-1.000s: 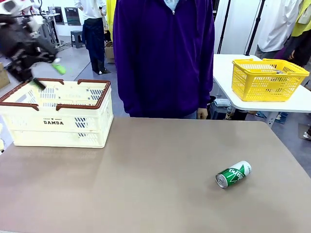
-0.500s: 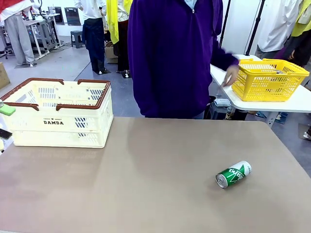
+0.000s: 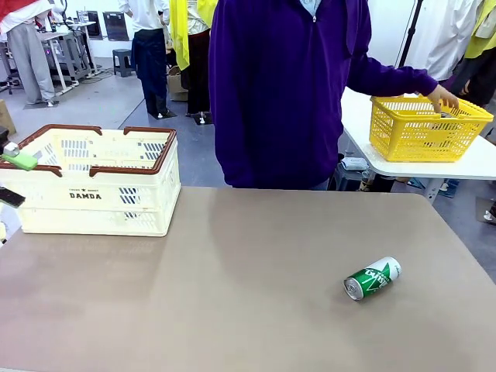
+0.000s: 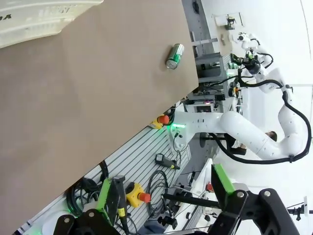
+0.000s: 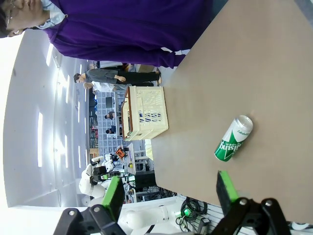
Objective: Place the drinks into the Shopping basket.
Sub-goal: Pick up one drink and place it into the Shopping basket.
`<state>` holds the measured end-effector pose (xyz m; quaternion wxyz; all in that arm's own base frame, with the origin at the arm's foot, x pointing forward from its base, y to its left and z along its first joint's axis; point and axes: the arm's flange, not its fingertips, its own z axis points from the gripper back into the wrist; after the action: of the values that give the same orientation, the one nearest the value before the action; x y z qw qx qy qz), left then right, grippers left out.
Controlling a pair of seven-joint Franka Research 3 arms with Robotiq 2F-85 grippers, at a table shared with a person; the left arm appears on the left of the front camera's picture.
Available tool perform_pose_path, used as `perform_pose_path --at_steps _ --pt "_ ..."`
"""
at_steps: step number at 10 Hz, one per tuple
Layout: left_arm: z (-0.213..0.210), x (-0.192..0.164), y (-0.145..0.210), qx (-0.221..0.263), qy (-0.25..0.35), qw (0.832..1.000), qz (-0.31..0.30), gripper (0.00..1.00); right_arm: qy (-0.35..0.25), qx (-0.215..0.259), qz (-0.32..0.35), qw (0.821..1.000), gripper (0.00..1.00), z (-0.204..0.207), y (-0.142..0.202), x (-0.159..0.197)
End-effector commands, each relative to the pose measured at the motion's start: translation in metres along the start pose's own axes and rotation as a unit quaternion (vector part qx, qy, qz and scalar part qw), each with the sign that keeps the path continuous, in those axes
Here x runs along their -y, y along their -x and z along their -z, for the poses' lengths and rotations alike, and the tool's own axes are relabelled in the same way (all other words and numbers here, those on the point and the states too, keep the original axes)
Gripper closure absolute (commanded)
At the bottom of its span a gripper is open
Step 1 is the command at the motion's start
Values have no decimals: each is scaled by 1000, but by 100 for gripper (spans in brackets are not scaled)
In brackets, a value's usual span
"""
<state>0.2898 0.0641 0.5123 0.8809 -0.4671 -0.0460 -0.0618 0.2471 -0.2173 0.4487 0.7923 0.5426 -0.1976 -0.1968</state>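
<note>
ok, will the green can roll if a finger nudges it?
Likely rolls: the green can lies on its side on the flat table, nothing chocking it. Smooth metal wall, probably slippery. Slim, so may dent if squeezed hard.

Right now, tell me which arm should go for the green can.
Right. The green can lies on its side on the right half of the table, just ahead of the open right gripper. The left gripper sits far left by the Shopping basket.
</note>
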Motion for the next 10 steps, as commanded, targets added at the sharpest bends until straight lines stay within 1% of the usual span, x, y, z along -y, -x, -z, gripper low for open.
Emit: perform_pose_path --at_steps 1,5,6,7,8,9,10 --pt "0 -2 1 7 8 1000 -8 0 -9 2 0 1000 0 -1 -1 -3" --pt "0 -2 1 7 8 1000 -8 0 -9 2 0 1000 0 -1 -1 -3" --pt "0 -2 1 7 8 1000 -8 0 0 0 0 1000 0 0 0 0" --pt "0 -2 1 7 8 1000 -8 0 61 -62 -65 994 0 12 10 -22" --pt "0 -2 1 7 8 1000 -8 0 130 -132 -132 974 0 58 12 -51" --pt "0 -2 1 7 8 1000 -8 0 181 -179 -187 949 0 105 16 -72" --pt "0 -2 1 7 8 1000 -8 0 252 -220 -230 914 0 144 22 -83"
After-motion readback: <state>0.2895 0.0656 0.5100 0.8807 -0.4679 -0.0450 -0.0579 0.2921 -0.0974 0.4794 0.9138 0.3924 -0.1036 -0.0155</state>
